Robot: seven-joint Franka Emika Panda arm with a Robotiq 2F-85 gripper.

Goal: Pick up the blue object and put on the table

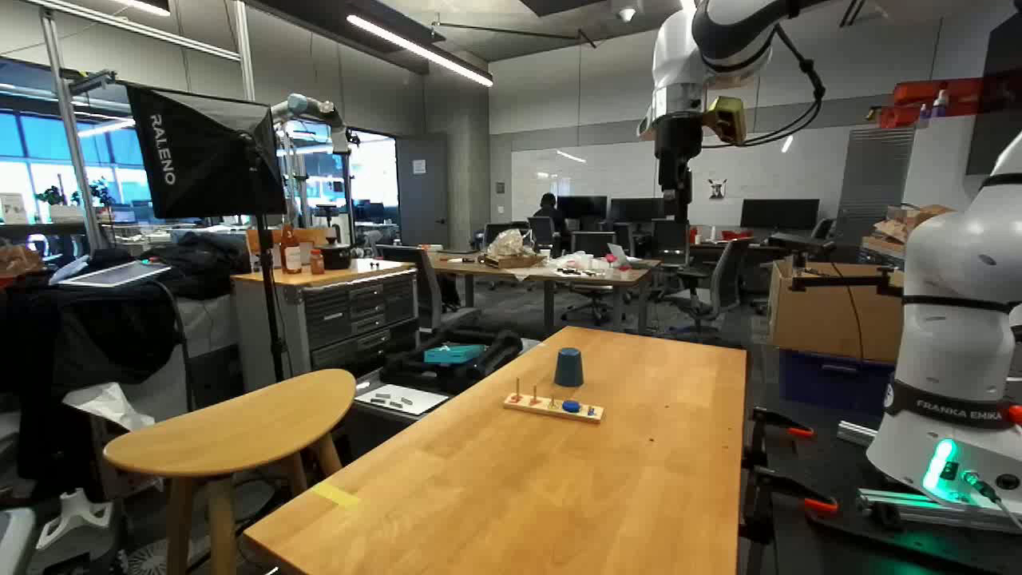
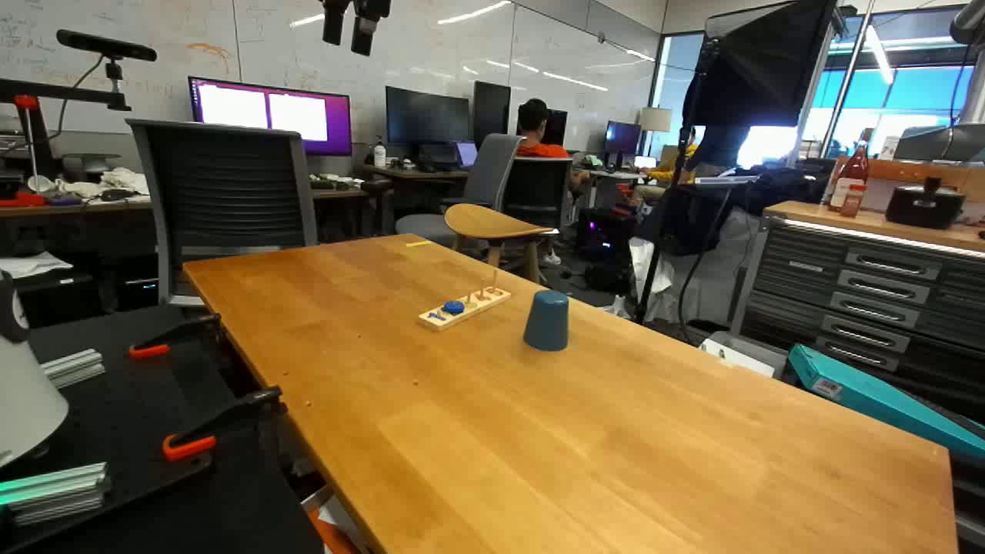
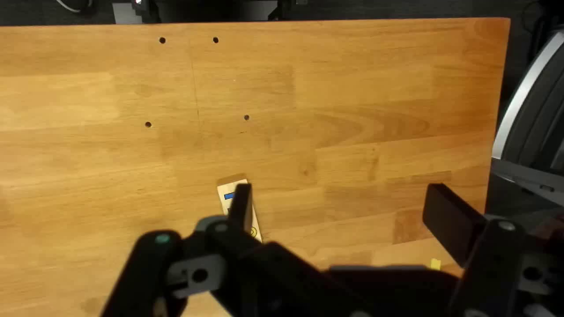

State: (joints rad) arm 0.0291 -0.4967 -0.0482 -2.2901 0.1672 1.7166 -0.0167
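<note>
Dark blue, the cup stands wide end down on the wooden table, nearer one long edge in both exterior views. Near it, not touching, lies the pale peg board, bearing a round blue piece; what may be a second blue piece is too small to name surely. High above the table hangs the gripper, its fingers wide apart; in the wrist view one of them hides part of the board. Yellow tape sticks to the table, and past that long edge stands a rounded stool.
</note>
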